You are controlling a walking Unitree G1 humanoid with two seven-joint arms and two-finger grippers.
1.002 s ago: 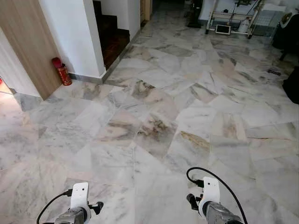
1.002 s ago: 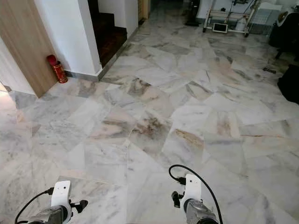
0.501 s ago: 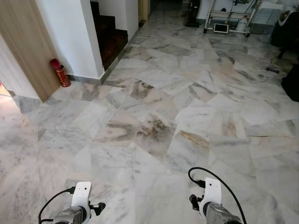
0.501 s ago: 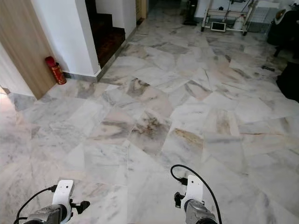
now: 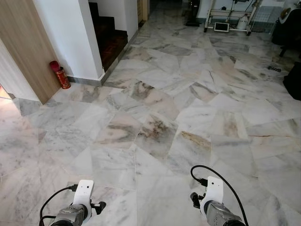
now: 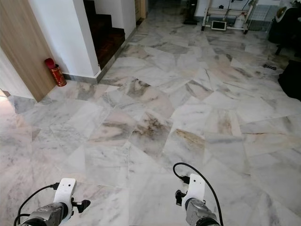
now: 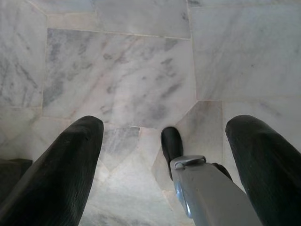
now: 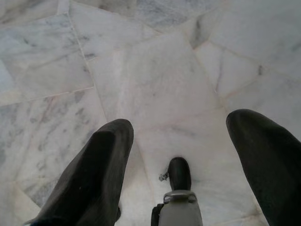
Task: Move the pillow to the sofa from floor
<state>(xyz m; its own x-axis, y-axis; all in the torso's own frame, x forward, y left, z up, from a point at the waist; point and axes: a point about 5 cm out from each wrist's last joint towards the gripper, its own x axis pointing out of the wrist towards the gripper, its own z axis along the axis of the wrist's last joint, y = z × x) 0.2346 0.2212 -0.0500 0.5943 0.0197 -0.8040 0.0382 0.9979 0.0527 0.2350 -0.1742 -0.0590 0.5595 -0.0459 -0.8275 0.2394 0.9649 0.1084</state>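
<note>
You're in the search-and-walk phase. The pillow and the sofa aren't anywhere in these frames, so I can't tell you where either sits; find them before anything else.

Both arms hang low in front of you. The left gripper has its fingers spread wide, nothing between them, pointing down at bare floor with its own thumb below. The right gripper is the same: released, empty.

How to do it well, my read:
- Pan the head before committing to a heading. The open floor runs toward 12 and 1 o'clock; the dark bulk at 2 o'clock may be furniture, but it's too cropped to call.
- Keep the grippers spread while walking; a pillow needs a wide two-arm pinch or scoop.
- Keep clear of the white wall corner at 11 o'clock and the red extinguisher at its base, just beside the wood panel.

Materials:
- The marble floor is polished, with grey and brown veins and angular slabs. It's glossy and probably slick, so step short.
- Dark wood stairs rise behind the wall corner.
- A white wire rack stands at far 12 to 1 o'clock.
- The wrist housings are white plastic with looped black cables; mind snagging them.
</note>
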